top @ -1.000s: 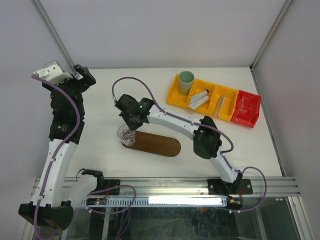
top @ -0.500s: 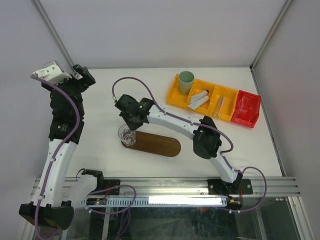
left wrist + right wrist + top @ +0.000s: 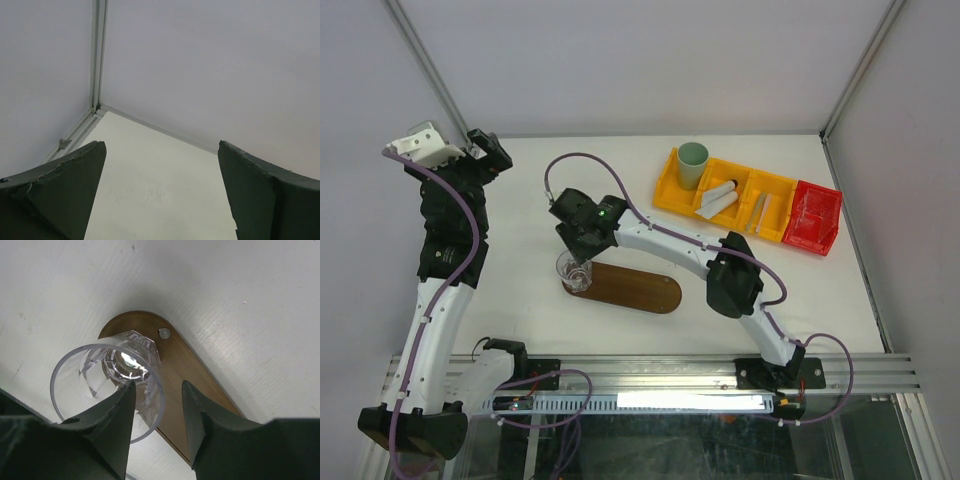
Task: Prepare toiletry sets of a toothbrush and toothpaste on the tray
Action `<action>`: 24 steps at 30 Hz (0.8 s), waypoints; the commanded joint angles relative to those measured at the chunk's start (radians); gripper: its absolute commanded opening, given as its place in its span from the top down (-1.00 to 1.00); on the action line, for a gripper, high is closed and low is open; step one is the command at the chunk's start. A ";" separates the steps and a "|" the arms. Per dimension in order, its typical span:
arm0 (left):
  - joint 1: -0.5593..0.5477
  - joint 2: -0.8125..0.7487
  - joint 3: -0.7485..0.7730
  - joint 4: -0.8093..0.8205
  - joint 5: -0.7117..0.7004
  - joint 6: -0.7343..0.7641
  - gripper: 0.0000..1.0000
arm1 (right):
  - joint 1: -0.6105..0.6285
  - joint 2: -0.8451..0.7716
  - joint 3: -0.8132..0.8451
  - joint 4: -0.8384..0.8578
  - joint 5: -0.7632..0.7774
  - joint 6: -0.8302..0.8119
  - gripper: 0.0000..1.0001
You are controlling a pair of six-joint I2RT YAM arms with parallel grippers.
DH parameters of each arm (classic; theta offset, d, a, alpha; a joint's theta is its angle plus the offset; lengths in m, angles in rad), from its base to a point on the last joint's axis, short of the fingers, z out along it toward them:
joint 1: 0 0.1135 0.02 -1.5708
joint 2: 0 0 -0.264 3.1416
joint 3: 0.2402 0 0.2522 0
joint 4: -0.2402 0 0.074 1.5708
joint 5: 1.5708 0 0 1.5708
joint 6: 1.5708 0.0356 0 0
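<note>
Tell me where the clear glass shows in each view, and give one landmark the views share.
Top external: the clear glass stands left of centre, on the left end of the tray.
Left wrist: not in it.
Right wrist: the clear glass is left of centre, its rim between the fingers.
Shared landmark: the brown tray under the glass, in the top external and right wrist views.

Dark brown tray [image 3: 638,290] — clear glass [image 3: 572,270], yellow bin [image 3: 666,192].

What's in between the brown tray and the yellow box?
From the top view, just bare white table, with the right arm stretching across above it toward the glass on the tray's left end.
</note>
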 commanded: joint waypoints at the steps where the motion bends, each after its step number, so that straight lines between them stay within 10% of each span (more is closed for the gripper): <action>1: 0.011 -0.007 0.002 0.046 0.021 -0.011 -0.98 | 0.006 -0.110 0.054 0.010 0.032 0.004 0.06; 13: 0.011 0.009 0.001 0.046 0.077 -0.033 -0.98 | 0.003 -0.400 -0.133 0.067 0.189 -0.003 -0.41; 24: 0.010 0.092 0.024 0.027 0.249 -0.095 -0.98 | -0.193 -0.794 -0.679 0.301 0.264 -0.003 -0.68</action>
